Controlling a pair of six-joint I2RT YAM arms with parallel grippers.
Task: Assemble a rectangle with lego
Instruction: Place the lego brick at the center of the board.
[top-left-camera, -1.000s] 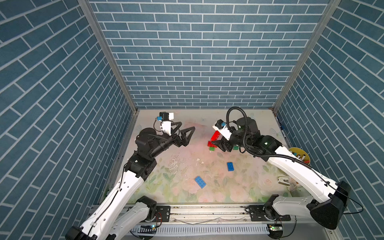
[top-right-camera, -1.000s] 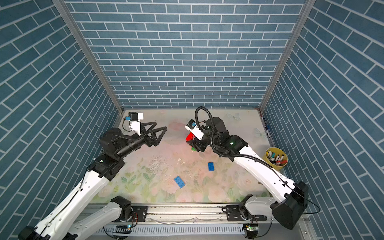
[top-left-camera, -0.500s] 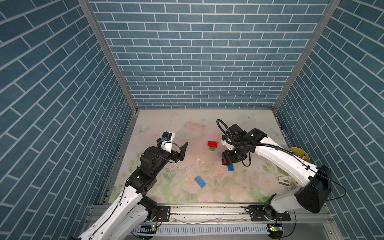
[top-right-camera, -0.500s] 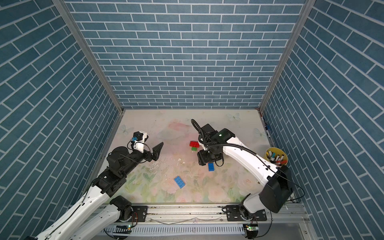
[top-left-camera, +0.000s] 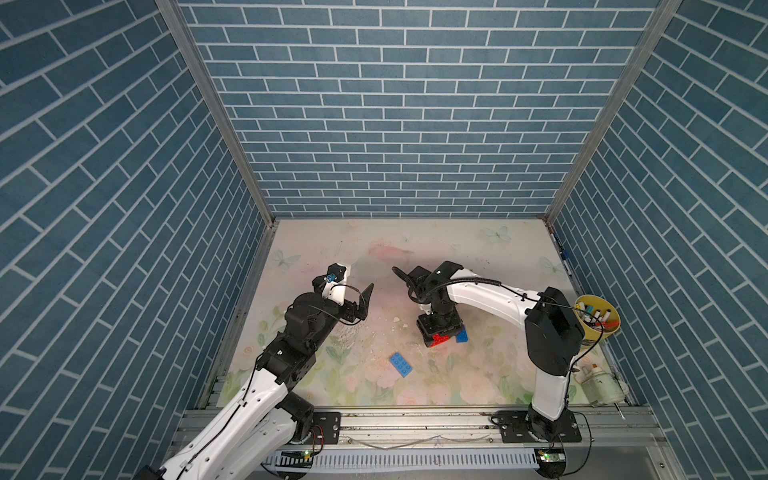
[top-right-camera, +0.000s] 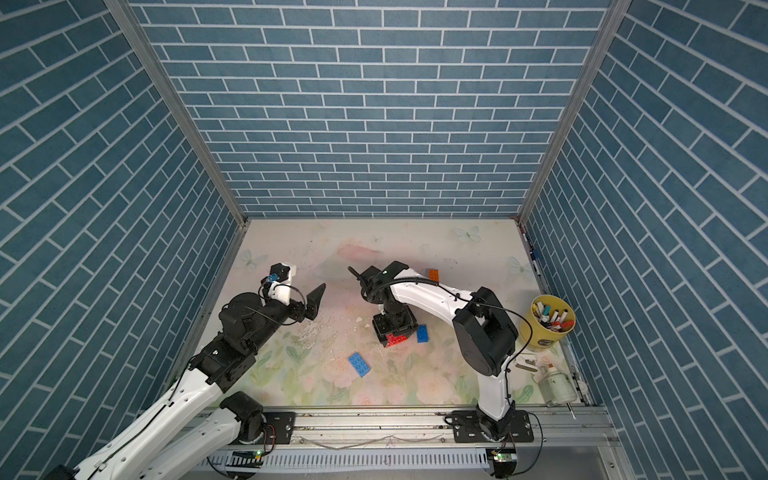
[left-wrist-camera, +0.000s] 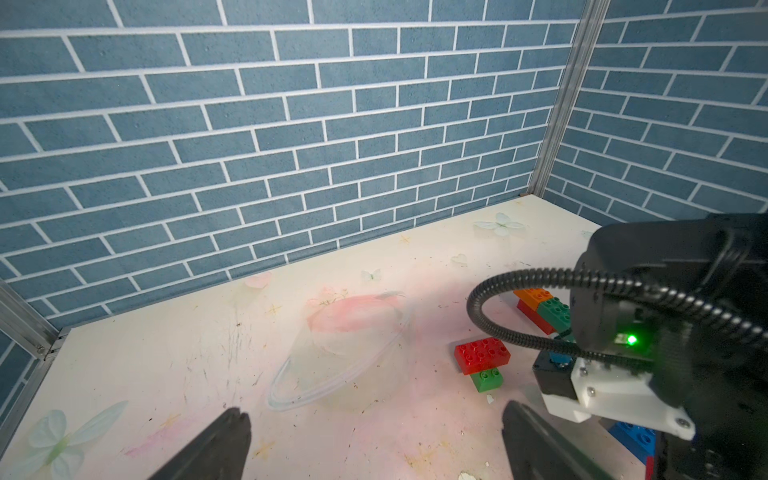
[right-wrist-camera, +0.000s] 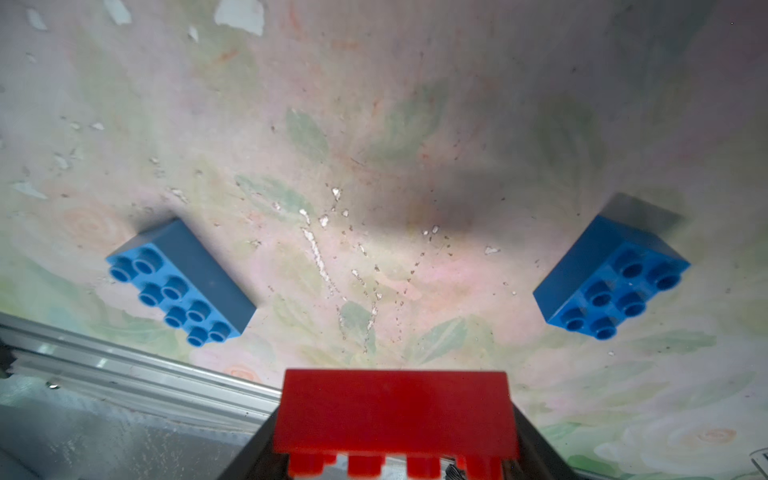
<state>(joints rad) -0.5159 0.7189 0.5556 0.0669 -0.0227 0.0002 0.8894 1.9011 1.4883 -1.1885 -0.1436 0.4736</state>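
Right gripper (top-left-camera: 440, 334) clamped on red brick (right-wrist-camera: 395, 409). Dark blue brick (right-wrist-camera: 611, 282) just beside gripper; light blue brick (right-wrist-camera: 178, 282) near, apart. Left gripper (left-wrist-camera: 374, 436) jaws wide apart, empty.

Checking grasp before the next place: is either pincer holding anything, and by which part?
Right pincer holds a red brick, clamped across its two opposite ends. Left pincer is open and empty.
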